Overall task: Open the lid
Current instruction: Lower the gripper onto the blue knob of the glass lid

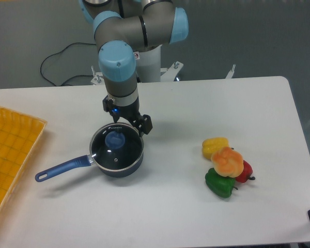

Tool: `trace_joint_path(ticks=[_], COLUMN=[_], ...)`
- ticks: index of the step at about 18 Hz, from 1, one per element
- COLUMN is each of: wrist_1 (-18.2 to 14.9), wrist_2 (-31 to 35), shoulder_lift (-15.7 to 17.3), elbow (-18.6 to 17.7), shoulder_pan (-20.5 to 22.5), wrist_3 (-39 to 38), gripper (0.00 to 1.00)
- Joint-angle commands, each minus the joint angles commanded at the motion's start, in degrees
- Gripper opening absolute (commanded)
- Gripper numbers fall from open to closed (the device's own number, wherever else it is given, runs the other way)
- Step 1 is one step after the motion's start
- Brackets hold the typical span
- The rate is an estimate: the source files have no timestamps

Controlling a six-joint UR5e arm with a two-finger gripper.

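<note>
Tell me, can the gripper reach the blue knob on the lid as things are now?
Probably yes. The gripper hangs just above the back rim of the lid, and nothing lies between it and the knob. The peppers sit far off.
</note>
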Motion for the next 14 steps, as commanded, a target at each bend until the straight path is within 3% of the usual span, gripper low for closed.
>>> trace_joint_path(ticks=[8, 14], wrist_1=[0.2, 3.3], wrist_2=[0.0, 0.1], shoulder_lift=[-1.2, -3.3], elbow=[0.1, 0.1], shoulder_pan=[-2.0, -2.7], wrist_3=[-2.3, -4.6], gripper=[0.98, 0.98])
